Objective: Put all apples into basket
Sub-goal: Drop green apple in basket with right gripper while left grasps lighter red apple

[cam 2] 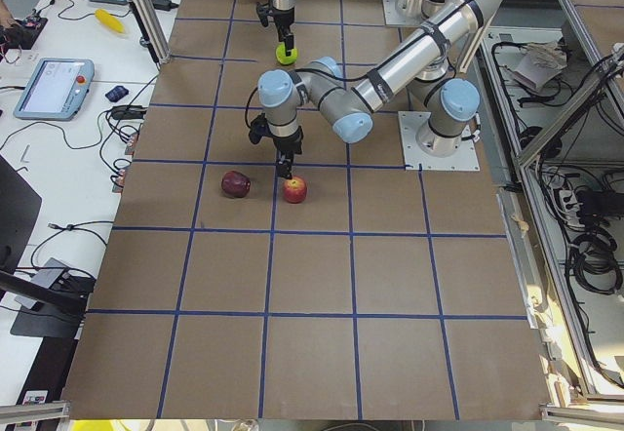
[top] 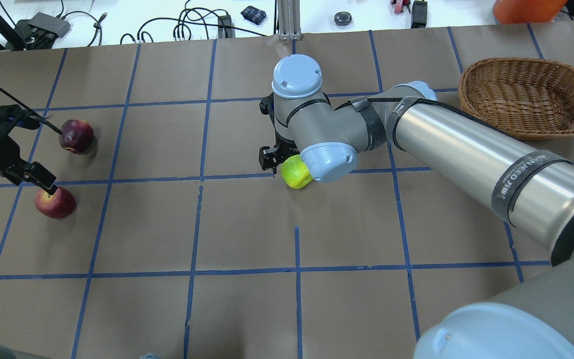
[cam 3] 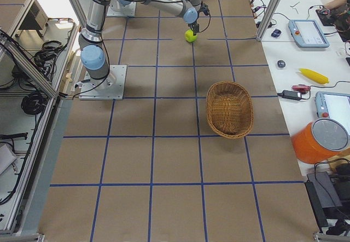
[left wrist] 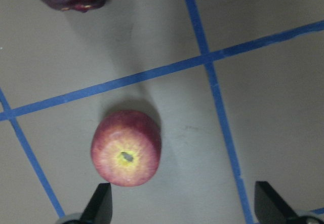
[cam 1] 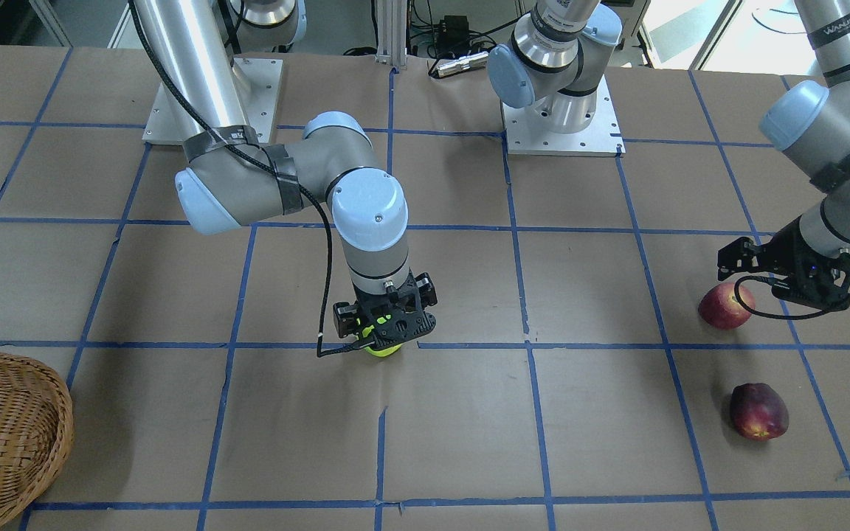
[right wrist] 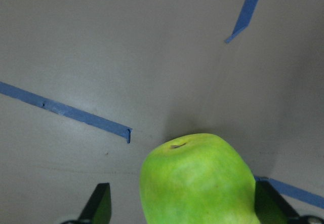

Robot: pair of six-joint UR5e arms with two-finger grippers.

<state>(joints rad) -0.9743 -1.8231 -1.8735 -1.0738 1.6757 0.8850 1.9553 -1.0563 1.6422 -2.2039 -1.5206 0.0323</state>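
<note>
R tool (right wrist: 185, 203) spread wide round green apple (right wrist: 197, 178). I see L tool (left wrist: 185, 203) wide over red apple (left wrist: 126, 148).

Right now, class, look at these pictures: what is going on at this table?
The right gripper is open, its fingers astride the green apple, not yet closed on it. The left gripper hangs open above the red apple, which sits nearer one finger. The maroon apple lies loose beside the red one. The basket is empty.
</note>
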